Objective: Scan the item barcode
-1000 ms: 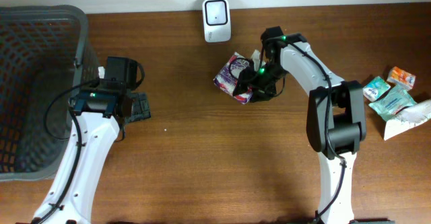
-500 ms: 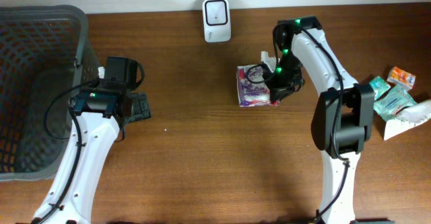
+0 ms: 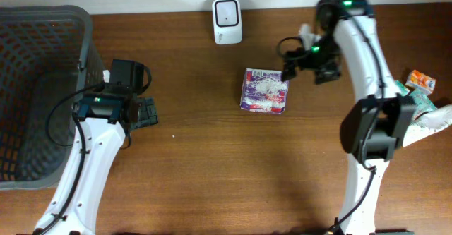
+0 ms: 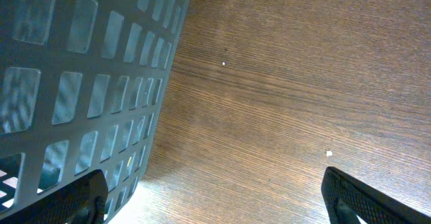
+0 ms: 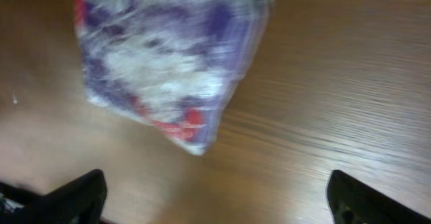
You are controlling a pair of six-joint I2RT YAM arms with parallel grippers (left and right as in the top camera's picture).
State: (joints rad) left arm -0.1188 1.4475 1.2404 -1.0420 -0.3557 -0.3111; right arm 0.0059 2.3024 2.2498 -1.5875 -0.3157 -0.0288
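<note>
Purple packet [image 3: 265, 90] flat, slightly skewed

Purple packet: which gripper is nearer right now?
Right. In the overhead view the right gripper hangs open just off the upper-right corner of the purple packet, not touching it. The left gripper sits far to the packet's left, beside the basket.

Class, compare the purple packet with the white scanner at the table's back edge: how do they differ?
The purple packet is patterned and crinkly; the white scanner is plain and smooth. The packet lies mid-table, the scanner by the back edge. The packet looks larger. Both rest on the table, unheld.
</note>
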